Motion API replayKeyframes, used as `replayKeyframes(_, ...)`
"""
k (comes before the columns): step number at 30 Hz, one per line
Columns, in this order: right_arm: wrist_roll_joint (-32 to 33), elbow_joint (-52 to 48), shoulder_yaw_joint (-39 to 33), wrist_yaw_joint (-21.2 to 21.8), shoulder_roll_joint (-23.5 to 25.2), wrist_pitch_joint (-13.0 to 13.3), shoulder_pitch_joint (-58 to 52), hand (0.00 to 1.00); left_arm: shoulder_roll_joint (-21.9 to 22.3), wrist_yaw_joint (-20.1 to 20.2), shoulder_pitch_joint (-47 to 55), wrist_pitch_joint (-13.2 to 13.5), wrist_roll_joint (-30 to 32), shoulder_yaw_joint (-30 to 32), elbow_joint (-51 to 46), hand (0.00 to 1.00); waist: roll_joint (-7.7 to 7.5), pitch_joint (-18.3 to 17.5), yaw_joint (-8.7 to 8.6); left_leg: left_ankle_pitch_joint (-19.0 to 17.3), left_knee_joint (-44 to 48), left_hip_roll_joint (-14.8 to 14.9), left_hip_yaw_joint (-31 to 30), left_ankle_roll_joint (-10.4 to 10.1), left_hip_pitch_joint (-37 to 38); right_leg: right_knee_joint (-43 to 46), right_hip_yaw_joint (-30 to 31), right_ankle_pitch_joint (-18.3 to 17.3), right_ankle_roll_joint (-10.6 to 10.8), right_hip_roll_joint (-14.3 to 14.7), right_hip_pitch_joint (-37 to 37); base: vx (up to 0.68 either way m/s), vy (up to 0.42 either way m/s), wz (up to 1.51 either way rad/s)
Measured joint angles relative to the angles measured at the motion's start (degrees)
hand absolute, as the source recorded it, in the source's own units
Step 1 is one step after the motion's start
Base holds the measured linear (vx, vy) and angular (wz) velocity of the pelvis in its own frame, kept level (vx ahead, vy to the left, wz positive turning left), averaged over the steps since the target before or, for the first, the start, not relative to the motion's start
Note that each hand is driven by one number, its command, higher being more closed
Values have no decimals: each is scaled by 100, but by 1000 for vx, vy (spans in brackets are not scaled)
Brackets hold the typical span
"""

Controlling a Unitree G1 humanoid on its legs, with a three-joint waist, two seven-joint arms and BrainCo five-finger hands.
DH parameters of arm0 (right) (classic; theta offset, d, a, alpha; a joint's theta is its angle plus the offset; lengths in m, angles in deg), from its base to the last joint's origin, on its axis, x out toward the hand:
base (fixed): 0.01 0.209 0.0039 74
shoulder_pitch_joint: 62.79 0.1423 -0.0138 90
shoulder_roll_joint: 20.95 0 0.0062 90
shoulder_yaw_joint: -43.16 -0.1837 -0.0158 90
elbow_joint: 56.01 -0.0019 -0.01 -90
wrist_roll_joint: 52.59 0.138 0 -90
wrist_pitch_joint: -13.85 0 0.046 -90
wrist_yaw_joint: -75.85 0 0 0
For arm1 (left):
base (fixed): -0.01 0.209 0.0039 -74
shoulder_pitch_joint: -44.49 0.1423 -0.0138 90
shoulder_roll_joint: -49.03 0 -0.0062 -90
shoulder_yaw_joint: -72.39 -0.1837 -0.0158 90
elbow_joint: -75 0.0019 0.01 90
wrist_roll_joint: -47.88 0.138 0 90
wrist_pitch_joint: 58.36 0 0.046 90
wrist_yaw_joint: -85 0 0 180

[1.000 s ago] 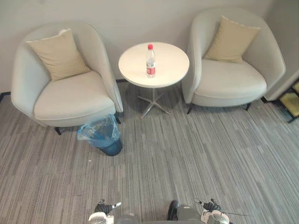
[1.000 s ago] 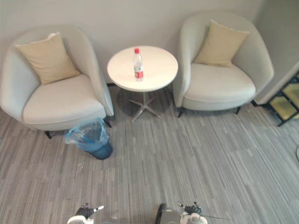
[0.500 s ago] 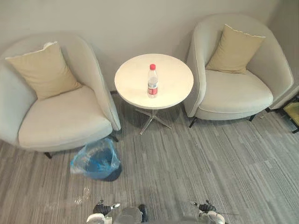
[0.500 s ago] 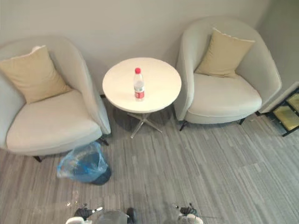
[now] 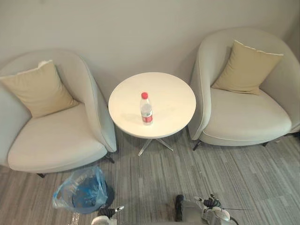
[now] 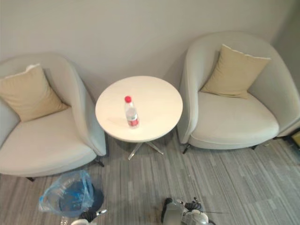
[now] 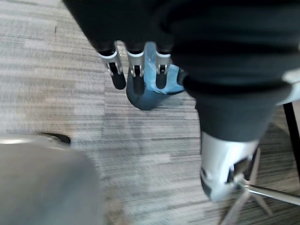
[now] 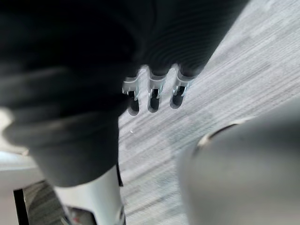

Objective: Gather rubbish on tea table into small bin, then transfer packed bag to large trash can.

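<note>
A clear plastic bottle [image 5: 146, 108] with a red cap and red label stands upright near the middle of the round white tea table [image 5: 173, 96]. The small bin [image 5: 82, 192], lined with a blue bag, sits on the carpet left of the table by the left armchair. It also appears past my left hand's fingers [image 7: 136, 75] as a blue bin [image 7: 151, 91]. My left hand [image 5: 108, 213] hangs low at the picture's bottom edge, open and empty. My right hand [image 8: 152, 96] hangs over the carpet with straight fingers, holding nothing, and is also at the bottom right [image 5: 213, 205].
Two cream armchairs flank the table, the left armchair [image 5: 56, 140] and the right armchair [image 5: 243, 117], each with a tan cushion [image 5: 37, 89]. A plain wall stands behind them. The table rests on thin metal legs [image 5: 154, 143]. Grey striped carpet [image 5: 243, 178] lies in front.
The camera has moved closer to the table: bottle, table and chairs now show larger and lower, and the bin sits near the bottom left. Both hands still hang low.
</note>
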Motion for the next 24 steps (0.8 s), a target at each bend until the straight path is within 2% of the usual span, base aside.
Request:
replayKeyframes(1,1,-2,54,-17,-6,3,-9,0,-5,2,-11,15,-1,0,-82,0,-12,39,32,-12,658,101,66,-9,-317,-156,-78,-42,-56,41,271,321,-205,25)
replayKeyframes(2,21,59,71,-46,9,1,-50,0,-15,-2,-24,43,-20,-24,-194,0,-48,54,107,-248,1154,175,232,12,-688,-365,-145,-48,-88,77,618,275,-167,3)
replayKeyframes(3,43,126,63,-66,39,1,-37,0,-42,-5,-15,61,-39,-82,-255,0,-84,59,114,-368,1097,152,427,23,-880,-571,-171,-43,-94,84,825,253,-151,-7)
replayKeyframes(4,46,123,63,-73,59,2,-28,0,-67,-9,-20,70,-75,-154,-256,0,-104,69,121,-437,887,117,562,26,-996,-702,-170,-41,-89,83,968,237,-103,-10)
replayKeyframes(6,56,125,43,-96,102,2,1,0,-101,-19,-63,83,-90,-344,-272,0,-134,71,110,-522,-502,-61,815,96,-1055,-984,-112,-35,-50,76,1227,271,-18,-15)
replayKeyframes(7,57,125,28,-97,110,2,-6,0,-98,-18,-84,83,-91,-412,-274,0,-133,70,100,-469,-1133,-144,825,112,-996,-1027,-86,-47,-25,78,1268,251,55,-18)
replayKeyframes(8,55,127,18,-97,104,4,-2,0,-71,-13,-147,82,-91,-542,-218,0,-117,65,89,-12,-2270,-271,802,119,-841,-1061,-43,-66,44,110,1322,278,105,-18)
replayKeyframes(9,54,139,6,-97,91,4,-13,0,-21,-8,-174,86,-94,-608,-188,0,-61,44,93,426,-2829,-320,822,283,-741,-1109,29,-83,105,196,1381,249,104,-12)
replayKeyframes(12,42,270,-60,-90,220,2,25,0,-96,23,-285,95,-51,-731,-102,0,-414,39,91,514,-3241,-553,851,320,-438,-1284,152,-112,274,15,1483,234,98,-10)
replayKeyframes(14,25,290,-91,-91,296,0,-38,0,-151,19,-312,84,-56,-754,-3,0,-512,43,93,515,-3469,-722,970,327,-114,-1351,203,-159,356,-146,1696,183,100,-14)
replayKeyframes(16,3,282,-79,-81,287,3,-72,0,-144,21,-306,80,-53,-783,48,0,-468,23,86,541,-3661,-853,967,366,101,-1404,208,-219,430,-241,1844,102,62,-5)
replayKeyframes(19,-9,275,76,-77,167,7,-50,0,-127,30,-310,82,-51,-884,143,0,-369,-54,70,664,-3996,-947,799,538,161,-1404,137,-266,471,-269,1800,44,10,18)
replayKeyframes(24,-86,75,601,-92,10,39,-33,0,-105,25,-304,81,-46,-926,152,0,-298,-113,98,819,-4255,-984,627,552,189,-1401,-1,-289,457,-240,1780,-4,-23,17)
